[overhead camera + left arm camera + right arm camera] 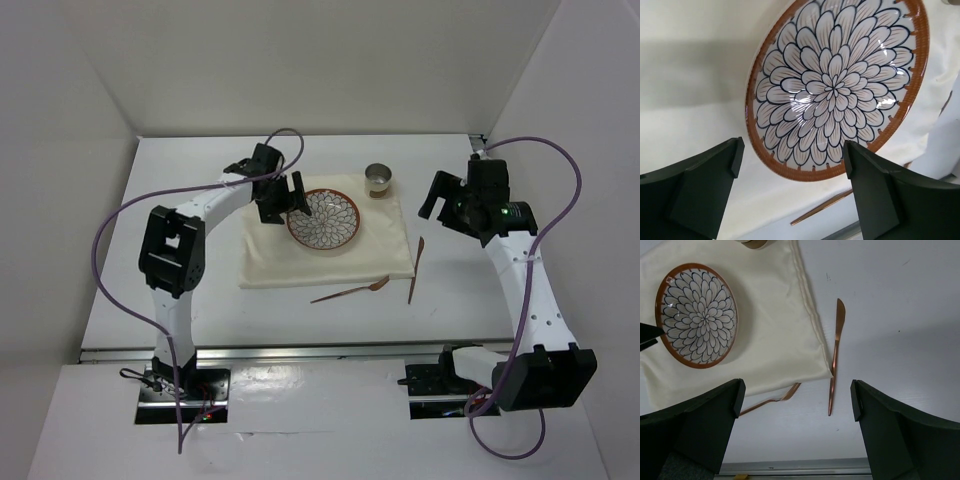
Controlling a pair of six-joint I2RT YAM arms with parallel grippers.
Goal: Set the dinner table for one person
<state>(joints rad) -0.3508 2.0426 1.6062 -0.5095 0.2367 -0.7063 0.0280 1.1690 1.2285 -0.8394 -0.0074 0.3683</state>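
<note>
A cream placemat lies on the white dinner table. A brown-rimmed plate with a petal pattern sits on the placemat. A small metal cup stands at the mat's far right corner. A copper knife lies on the table just right of the mat. A copper fork lies at the mat's front edge, its head partly under the cloth. My left gripper is open and empty, just left of the plate. My right gripper is open and empty, above the table right of the cup.
White walls enclose the table at the back and on both sides. Purple cables loop from both arms. The knife and fork show in the right wrist view beyond the table's near edge.
</note>
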